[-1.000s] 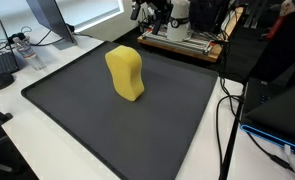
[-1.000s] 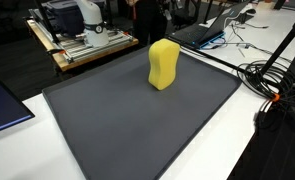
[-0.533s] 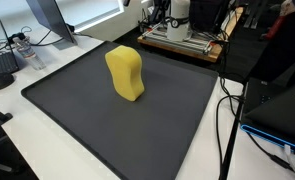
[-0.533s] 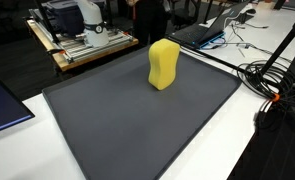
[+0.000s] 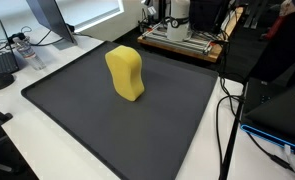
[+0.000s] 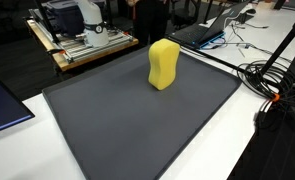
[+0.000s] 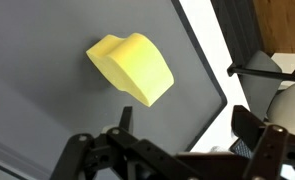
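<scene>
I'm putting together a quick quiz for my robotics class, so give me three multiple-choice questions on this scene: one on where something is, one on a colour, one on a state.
1. Where is the yellow waisted foam block?
A. Resting on the dark grey mat, well inside its edges
B. Lifted off the mat between the jaws
C. Hanging over the mat's edge

2. What colour is the block?
A. Red
B. Blue
C. Yellow

3. How does the gripper stand?
A. Shut on the block
B. Open, holding nothing
C. Shut and empty

Answers:
1 A: both exterior views show the block sitting on the mat with dark surface all around it.
2 C: it is plain yellow in all three views.
3 B: in the wrist view the fingers stand wide apart, with the block lying beyond them, untouched.
</scene>
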`<state>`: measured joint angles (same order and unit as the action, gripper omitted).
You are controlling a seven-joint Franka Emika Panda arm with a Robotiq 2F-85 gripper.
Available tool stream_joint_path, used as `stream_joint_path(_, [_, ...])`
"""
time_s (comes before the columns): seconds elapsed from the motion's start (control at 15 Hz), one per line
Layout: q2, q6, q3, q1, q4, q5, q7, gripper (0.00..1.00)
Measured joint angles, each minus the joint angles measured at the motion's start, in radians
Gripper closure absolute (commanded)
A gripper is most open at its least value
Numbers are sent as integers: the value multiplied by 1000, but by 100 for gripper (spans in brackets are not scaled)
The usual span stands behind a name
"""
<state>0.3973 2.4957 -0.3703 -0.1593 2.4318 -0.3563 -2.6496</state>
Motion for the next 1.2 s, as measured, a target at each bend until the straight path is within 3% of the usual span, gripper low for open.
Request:
stream_joint_path(0.2, [-4,-64,31,24,-29,1,19,0])
stream_joint_path(1.2, [-12,-65,33,28,-31,1,20,0])
